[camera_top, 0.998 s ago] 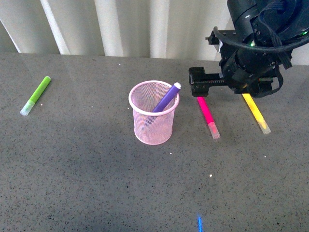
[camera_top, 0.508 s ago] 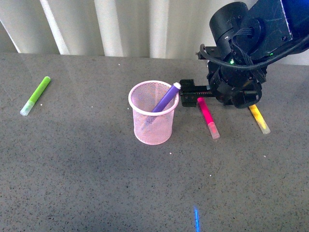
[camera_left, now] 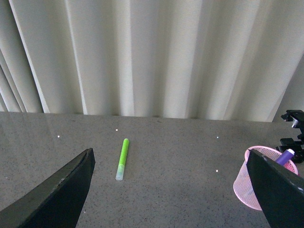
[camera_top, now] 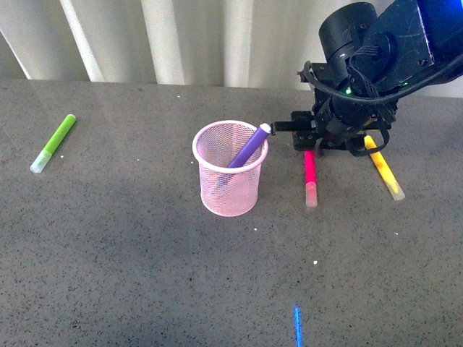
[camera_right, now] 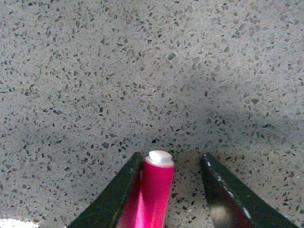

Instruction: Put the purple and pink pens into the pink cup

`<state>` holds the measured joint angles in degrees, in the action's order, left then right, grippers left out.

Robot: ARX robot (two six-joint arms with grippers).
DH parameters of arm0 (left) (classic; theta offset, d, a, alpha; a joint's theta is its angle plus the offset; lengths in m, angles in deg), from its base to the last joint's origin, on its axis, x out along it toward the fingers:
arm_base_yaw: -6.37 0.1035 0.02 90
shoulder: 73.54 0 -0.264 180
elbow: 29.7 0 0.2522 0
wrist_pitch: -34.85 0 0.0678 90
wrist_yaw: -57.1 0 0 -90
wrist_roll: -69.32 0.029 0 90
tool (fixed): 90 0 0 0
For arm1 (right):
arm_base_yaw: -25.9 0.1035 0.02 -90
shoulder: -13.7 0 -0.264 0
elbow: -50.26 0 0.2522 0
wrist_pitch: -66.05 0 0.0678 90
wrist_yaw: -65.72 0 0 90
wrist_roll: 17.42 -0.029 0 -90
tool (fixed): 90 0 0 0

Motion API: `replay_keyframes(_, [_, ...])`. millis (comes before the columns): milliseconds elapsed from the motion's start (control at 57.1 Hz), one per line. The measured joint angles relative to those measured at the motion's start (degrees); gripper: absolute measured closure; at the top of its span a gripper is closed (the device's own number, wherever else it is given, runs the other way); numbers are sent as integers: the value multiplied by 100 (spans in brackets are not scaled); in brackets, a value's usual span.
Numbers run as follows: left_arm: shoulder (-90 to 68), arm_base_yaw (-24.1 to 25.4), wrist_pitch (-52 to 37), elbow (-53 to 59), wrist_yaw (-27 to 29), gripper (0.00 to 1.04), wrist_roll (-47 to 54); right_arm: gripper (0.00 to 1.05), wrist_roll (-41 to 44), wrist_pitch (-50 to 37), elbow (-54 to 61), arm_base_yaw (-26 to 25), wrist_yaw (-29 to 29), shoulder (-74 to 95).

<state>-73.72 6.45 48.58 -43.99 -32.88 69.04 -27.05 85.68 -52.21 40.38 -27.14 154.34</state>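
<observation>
Near left: left gripper point(camera_left: 169, 153), dark fingers spread wide, holding nothing. Middle of the grey speckled tabletop point(camera_top: 145, 275): light pink wire-mesh cup with a solid rim point(camera_top: 230, 181), upright, with the deep purple pen point(camera_top: 246, 150) already inside, leaning, pale end over the right rim. Just right of the cup and apart from it: magenta pink pen with a clear cap point(camera_top: 309, 177), flat on the table, cap end nearest. At its far end: right gripper point(camera_top: 307, 139), low, jaws parted either side of the barrel (in the right wrist view one finger point(camera_right: 118, 190) touching the plastic, the other point(camera_right: 225, 194) showing a gap), not clamped. Further right: yellow marker point(camera_top: 383, 168). Far left, well apart: lime-green marker point(camera_top: 53, 143).

Probably light, rigid, smooth and round, so likely to roll or twist between the pads. Best taken square across the barrel with a modest squeeze. Held so near the far end, may pivot when lifted.
</observation>
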Motion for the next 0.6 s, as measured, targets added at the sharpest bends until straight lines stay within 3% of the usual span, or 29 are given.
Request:
replay_keyframes(175, [0,0,0,0,-2,7,0,90,-7,-22,-7,-98,81,0])
replay_keyframes(438, [0,0,0,0,-2,7,0,93,-98,-192,79,-214,236,-52])
replay_keyframes(595, [0,0,0,0,-2,7,0,93,-356,-820,455,-326,503,-267])
